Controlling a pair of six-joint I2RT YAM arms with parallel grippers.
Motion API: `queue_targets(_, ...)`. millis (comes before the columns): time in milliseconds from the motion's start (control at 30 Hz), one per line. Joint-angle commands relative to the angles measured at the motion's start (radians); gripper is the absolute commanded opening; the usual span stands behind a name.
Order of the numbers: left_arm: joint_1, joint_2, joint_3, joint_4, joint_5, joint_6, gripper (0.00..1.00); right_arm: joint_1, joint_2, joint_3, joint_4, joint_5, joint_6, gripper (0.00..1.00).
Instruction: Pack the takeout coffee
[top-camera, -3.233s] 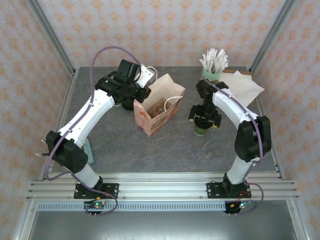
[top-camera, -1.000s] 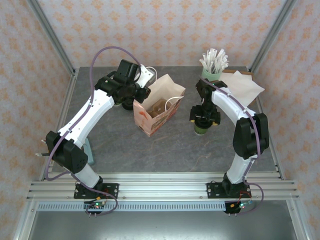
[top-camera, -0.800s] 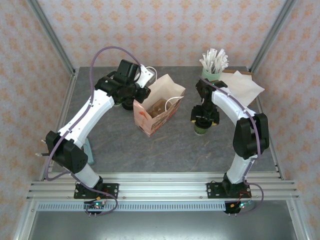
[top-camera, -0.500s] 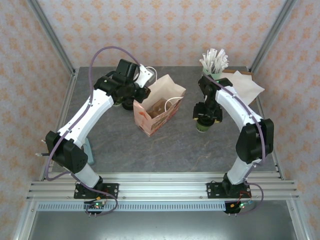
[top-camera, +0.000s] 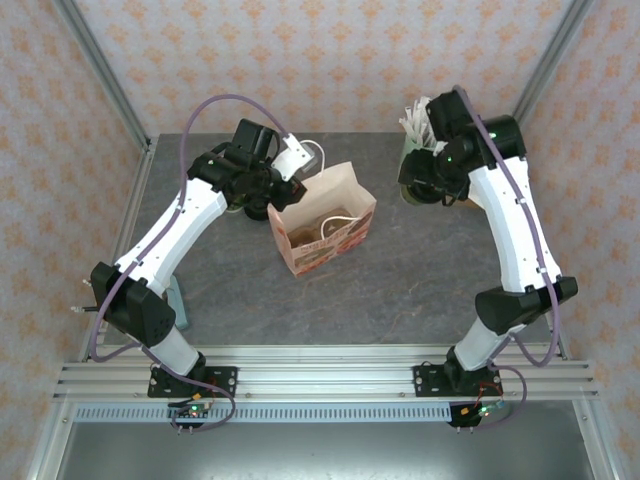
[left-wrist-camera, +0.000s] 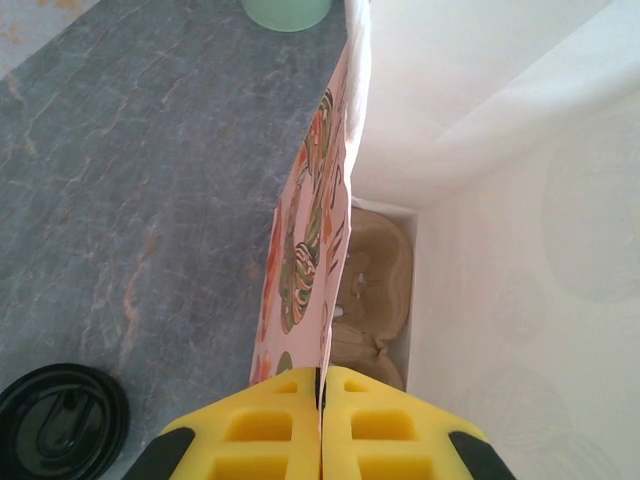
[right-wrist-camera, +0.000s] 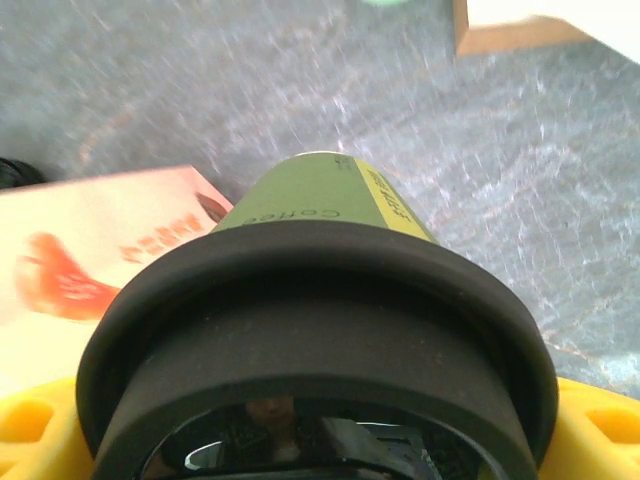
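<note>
takeout coffee (right-wrist-camera: 325, 195) is clamped between the fingers (right-wrist-camera: 605, 430) of your right gripper (top-camera: 424, 186). its black lid (right-wrist-camera: 310, 330) sits back near the wrist camera and its green side runs out ahead of the fingertips. you can see a yellow finger at each side of the lid, spread to the cup's width and gripping it. the cup hangs clear of the grey table (right-wrist-camera: 560, 200), which lies well beyond the fingertips. also beyond them, off to the left, is the paper bag (top-camera: 325, 235), cream-pink with an orange print. the cup and the bag are apart. from above, your right fingers are up in front of the wrapped straws (top-camera: 412, 118).

your left gripper (left-wrist-camera: 322, 400) has its two yellow fingers pressed flat together, with only the thin edge of the bag's wall between them, so it is pinching the rim. the printed outer face of the bag runs away from the fingertips on their left. the open white inside lies on their right, with a brown moulded tray (left-wrist-camera: 375, 290) at the bottom, below the fingertips. low to the left of those fingers a second black lid (left-wrist-camera: 60, 420) rests on the table; you cannot tell what is under it. far ahead of the fingertips is the foot of a mint-green holder (left-wrist-camera: 287, 10).
</note>
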Motion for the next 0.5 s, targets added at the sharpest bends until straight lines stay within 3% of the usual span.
queue_targets(0,-0.011,-0.012,0.037,-0.019,0.041,0.019,0.0,0.021,0.072,0.198,-0.209,0.046,0.047,0.63)
queue_targets(300,-0.045,0.024,0.06,-0.04,0.004,0.005,0.0,0.132,0.137,0.396,-0.194,-0.034,0.111,0.62)
queue_targets(467,-0.054,0.038,0.062,-0.025,-0.033,-0.025,0.0,0.176,0.112,0.391,-0.107,-0.094,0.13,0.61)
